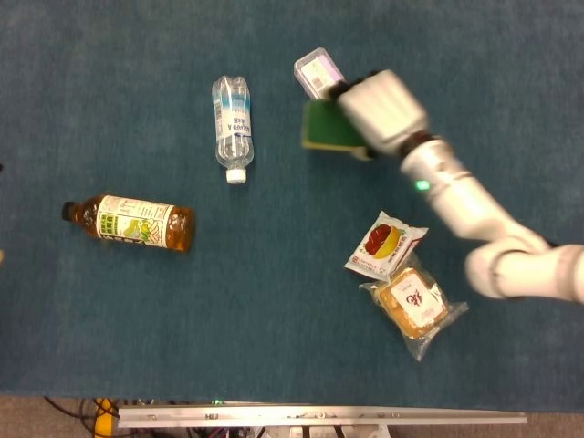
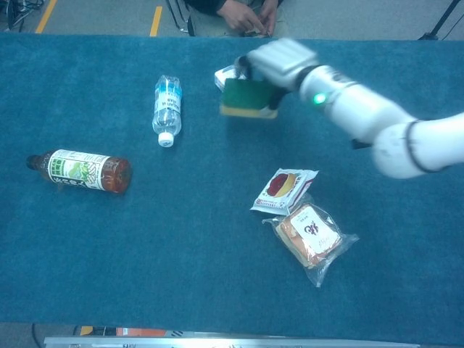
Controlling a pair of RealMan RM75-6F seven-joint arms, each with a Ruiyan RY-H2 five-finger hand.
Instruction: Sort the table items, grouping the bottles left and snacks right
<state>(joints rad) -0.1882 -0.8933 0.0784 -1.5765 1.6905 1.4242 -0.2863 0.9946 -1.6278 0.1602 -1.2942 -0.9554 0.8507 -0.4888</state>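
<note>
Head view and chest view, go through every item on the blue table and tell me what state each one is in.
Clear plastic water bottle: lying down, capped.
Amber tea bottle: lying down, capped.
Green-and-yellow sponge: gripped by the right hand, lifted.
Small purple-topped box: on the table.
Red-and-white snack packet: flat, sealed.
Clear-wrapped orange snack: flat, sealed.

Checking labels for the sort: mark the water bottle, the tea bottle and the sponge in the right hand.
water bottle (image 1: pixel 233 128), head view, on its label.
tea bottle (image 1: pixel 137 222), head view, on its label.
sponge (image 2: pixel 245 96), chest view, on its green face.
right hand (image 1: pixel 381 108), head view, on its back.
</note>
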